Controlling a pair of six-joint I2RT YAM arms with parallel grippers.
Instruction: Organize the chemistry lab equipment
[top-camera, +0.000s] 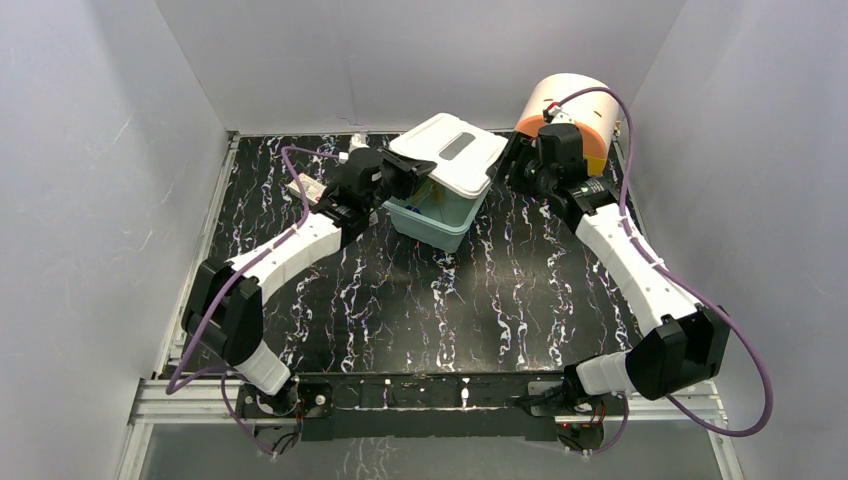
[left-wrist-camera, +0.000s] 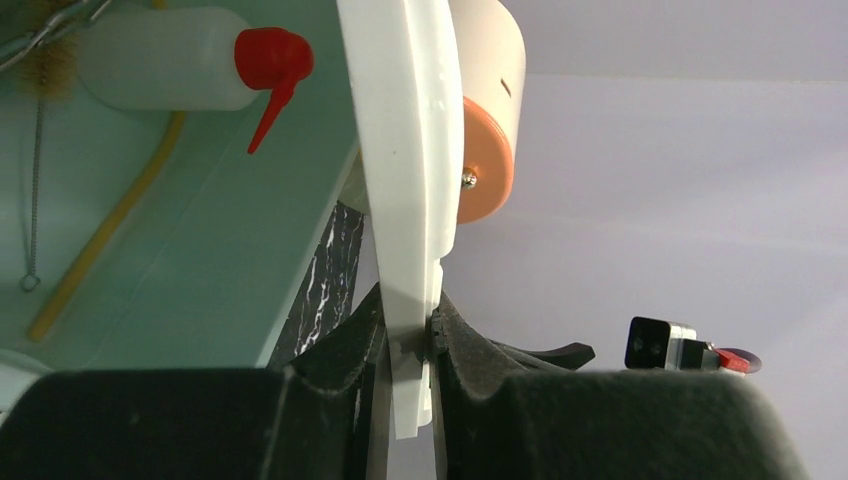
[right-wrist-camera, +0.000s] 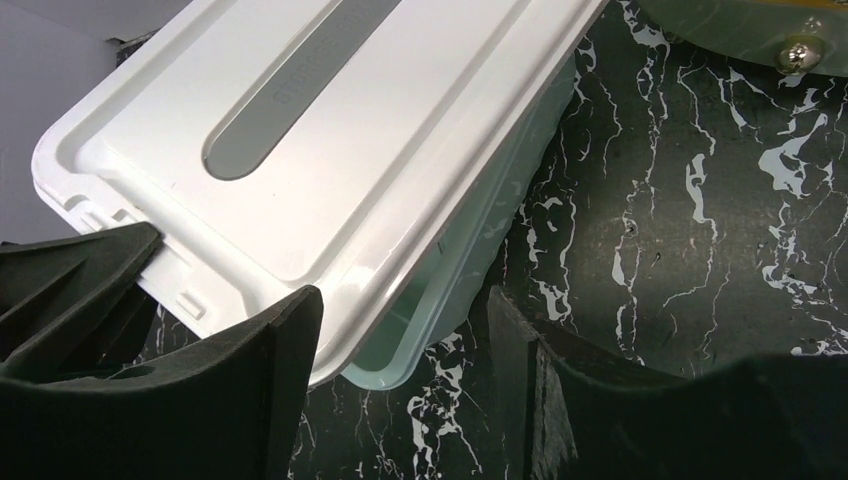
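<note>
And the left end effector (left-wrist-camera: 410, 345) is pinched on the white lid (left-wrist-camera: 405, 150), tilted up over the teal bin (left-wrist-camera: 200, 280) holding the wash bottle (left-wrist-camera: 165, 58) and tan tubing (left-wrist-camera: 110, 225). The lid's length runs rightward to the right end effector (right-wrist-camera: 400, 310), jaws spread, with the corner just ahead and to its left.

White walls (top-camera: 100, 150), black white-veined tabletop (top-camera: 450, 300)

We see a white plastic lid (right-wrist-camera: 330, 130), smooth with a soft satin sheen, and a pale green translucent plastic box (right-wrist-camera: 470, 250). The black white-veined worktop (right-wrist-camera: 700, 250) looks polished, like marble. The clear red-nozzled wash bottle (left-wrist-camera: 165, 58) is cloudy, smooth plastic; the tan rubber tubing (left-wrist-camera: 100, 240) looks dull. The left hand (left-wrist-camera: 410, 320) has matt black, faintly grainy fingers (left-wrist-camera: 330, 360).
</note>
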